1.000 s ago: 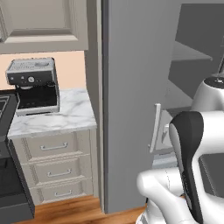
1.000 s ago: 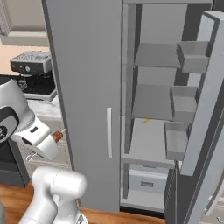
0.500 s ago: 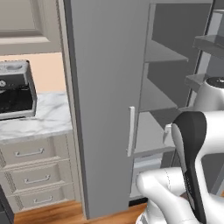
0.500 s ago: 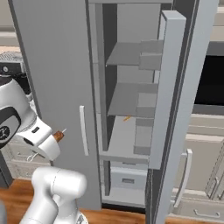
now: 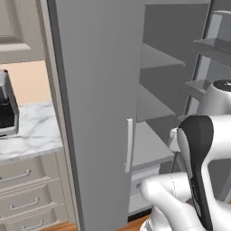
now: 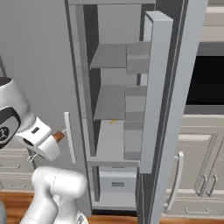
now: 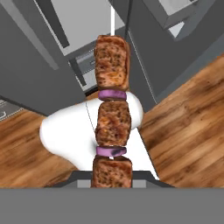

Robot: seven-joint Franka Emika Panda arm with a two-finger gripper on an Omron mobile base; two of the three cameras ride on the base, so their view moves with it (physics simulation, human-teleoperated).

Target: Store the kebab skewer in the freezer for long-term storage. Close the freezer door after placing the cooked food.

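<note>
The gripper (image 6: 56, 137) was clamped on the skewer (image 7: 112, 118), whose meat chunks stuck out straight ahead of the fingers. The freezer (image 6: 109, 144) stood ahead of the gripper and to its right, its door (image 6: 175, 109) swung open farther right. Risk: the closed door (image 5: 97, 108), just beside the gripper, could catch the protruding skewer during the swing towards the shelves and twist it loose.

kebab skewer (image 7: 112, 118) left of freezer (image 6: 113, 131)
</note>
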